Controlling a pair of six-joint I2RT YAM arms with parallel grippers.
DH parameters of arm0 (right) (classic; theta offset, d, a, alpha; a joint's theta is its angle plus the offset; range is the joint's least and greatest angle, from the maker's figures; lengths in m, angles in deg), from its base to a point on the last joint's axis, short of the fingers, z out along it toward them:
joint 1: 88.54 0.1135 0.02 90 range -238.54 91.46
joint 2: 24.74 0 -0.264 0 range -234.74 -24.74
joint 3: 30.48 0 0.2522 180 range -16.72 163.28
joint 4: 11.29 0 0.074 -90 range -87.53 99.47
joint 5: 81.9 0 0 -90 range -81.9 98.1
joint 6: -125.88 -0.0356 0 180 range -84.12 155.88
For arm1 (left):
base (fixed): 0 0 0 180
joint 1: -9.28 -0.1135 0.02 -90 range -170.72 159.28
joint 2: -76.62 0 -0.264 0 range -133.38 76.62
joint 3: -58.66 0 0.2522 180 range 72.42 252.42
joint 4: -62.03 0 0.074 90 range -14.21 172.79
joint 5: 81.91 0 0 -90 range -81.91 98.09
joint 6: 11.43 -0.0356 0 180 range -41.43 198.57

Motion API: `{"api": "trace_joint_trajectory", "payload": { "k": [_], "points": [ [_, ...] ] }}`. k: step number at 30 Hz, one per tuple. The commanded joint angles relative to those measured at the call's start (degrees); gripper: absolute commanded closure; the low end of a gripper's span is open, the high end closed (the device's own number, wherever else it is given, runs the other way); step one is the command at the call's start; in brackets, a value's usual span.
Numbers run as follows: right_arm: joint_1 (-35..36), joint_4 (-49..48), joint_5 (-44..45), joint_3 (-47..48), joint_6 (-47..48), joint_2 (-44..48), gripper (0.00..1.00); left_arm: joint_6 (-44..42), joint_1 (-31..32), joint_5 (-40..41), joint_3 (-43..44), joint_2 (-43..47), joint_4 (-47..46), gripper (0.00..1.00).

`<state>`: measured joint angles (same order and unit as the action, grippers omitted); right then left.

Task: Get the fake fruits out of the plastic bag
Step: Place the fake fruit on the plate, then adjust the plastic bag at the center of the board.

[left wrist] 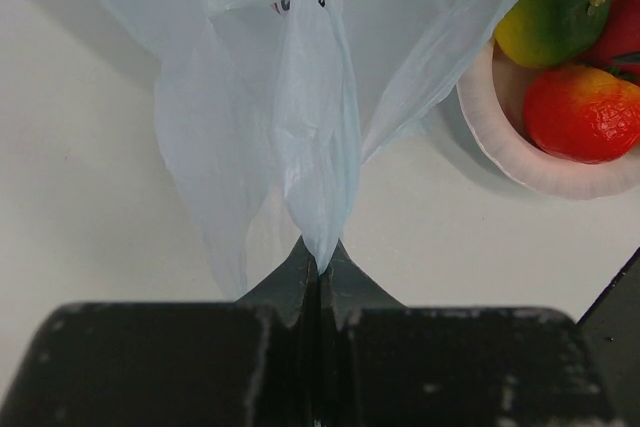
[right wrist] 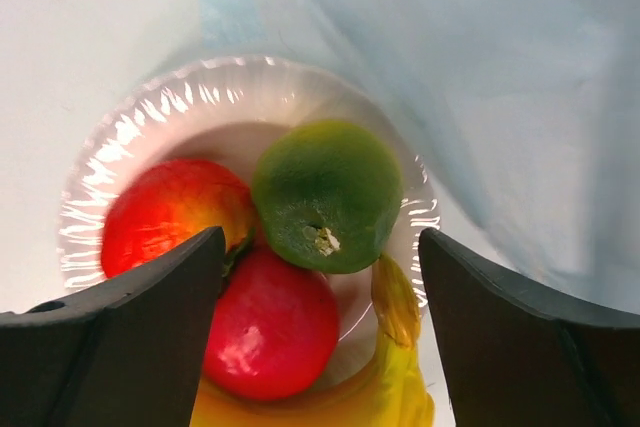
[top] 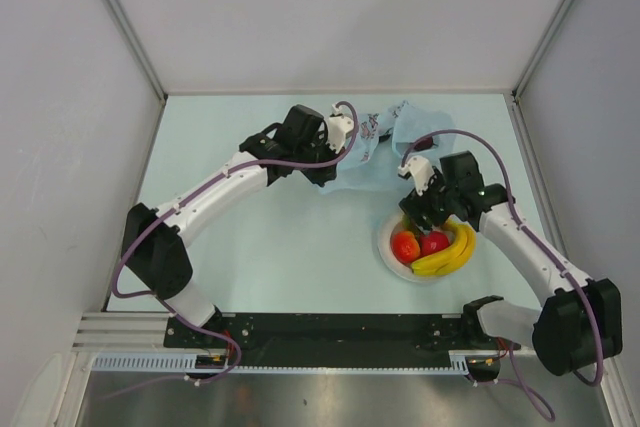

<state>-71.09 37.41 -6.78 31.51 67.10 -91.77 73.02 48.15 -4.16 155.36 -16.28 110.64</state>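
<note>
The light-blue plastic bag (top: 385,147) lies crumpled at the back middle of the table; it also covers the upper part of the left wrist view (left wrist: 300,97) and the upper right of the right wrist view (right wrist: 500,67). My left gripper (top: 345,132) is shut on a fold of the bag (left wrist: 318,247). The fake fruits sit on a white plate (top: 388,252): two red ones (top: 405,245) (top: 434,242), a yellow banana (top: 450,257) and a green one (right wrist: 325,192). My right gripper (top: 428,209) hangs open just above the plate, its fingers (right wrist: 150,317) either side of the fruits, holding nothing.
White walls with metal posts enclose the table on three sides. The arm bases and a black rail run along the near edge. The plate (left wrist: 490,127) lies just right of the bag in the left wrist view.
</note>
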Motion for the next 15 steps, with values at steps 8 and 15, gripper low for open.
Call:
{"api": "trace_joint_trajectory", "payload": {
  "k": [8,15],
  "points": [
    [4.25,-15.06,-3.43,11.10,-13.91,0.96,0.53,-0.17,0.33,-0.23,3.28,-0.70,-0.14,1.00],
    [7.42,-33.14,9.14,12.23,-8.82,-17.57,0.71,-0.27,-1.25,3.46,6.17,2.19,1.44,1.00]
  ]
}}
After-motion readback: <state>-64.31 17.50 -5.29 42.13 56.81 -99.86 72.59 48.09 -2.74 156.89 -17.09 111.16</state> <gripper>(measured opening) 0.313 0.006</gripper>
